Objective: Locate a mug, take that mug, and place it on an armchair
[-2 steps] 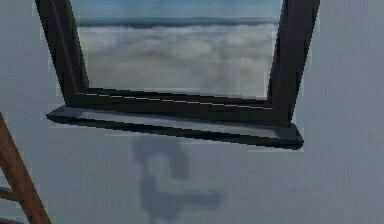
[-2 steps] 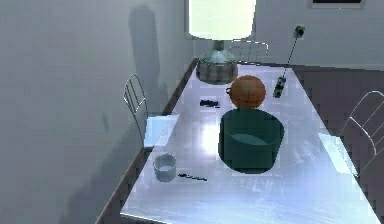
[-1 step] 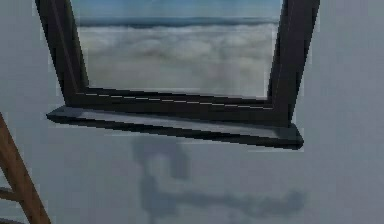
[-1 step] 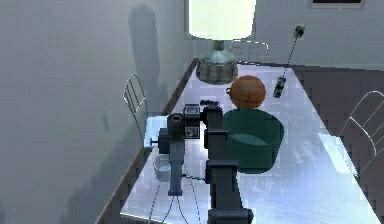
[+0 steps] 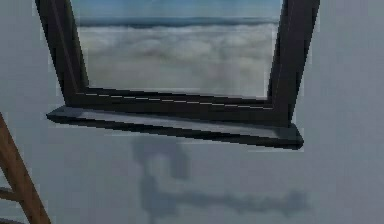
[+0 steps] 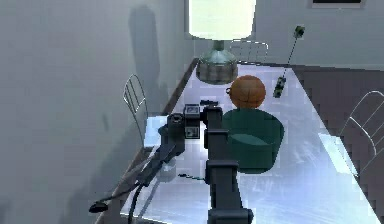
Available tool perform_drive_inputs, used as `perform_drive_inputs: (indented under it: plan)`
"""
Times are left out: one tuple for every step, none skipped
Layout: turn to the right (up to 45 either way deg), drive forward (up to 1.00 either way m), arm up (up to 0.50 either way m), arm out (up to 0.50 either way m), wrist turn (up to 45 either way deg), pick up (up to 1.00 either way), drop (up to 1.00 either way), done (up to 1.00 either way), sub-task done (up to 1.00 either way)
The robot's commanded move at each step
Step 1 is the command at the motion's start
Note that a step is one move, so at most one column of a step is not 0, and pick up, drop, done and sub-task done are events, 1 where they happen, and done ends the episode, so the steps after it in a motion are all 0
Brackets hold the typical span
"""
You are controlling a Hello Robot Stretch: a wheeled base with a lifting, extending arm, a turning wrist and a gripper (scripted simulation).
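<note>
My arm [image 6: 225,185] rises from the arm side view's bottom edge over a glossy pale table [image 6: 310,175]. My gripper [image 6: 165,138] stands at its far end, near the table's left edge, left of the two white squares. A small pale thing [image 6: 153,130] lies at the table's edge by the fingers; its shape is too vague to name. I cannot tell whether the gripper holds anything. No shape on the table reads clearly as a mug.
On the table stand a dark green pot [image 6: 252,140], a brown round thing [image 6: 246,92] and a white-shaded lamp [image 6: 221,25]. Wire chairs [image 6: 135,97] ring it. A thin dark rod [image 6: 130,185] slants down left. Ahead are a dark-framed window [image 5: 180,60] and wooden rails [image 5: 20,180].
</note>
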Motion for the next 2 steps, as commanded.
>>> perform_drive_inputs:
  plan:
    - [0.0, 0.0, 0.0, 0.0, 45.0, 0.0, 0.0, 0.0, 0.0]
    - [0.0, 0.0, 0.0, 0.0, 45.0, 0.0, 0.0, 0.0, 0.0]
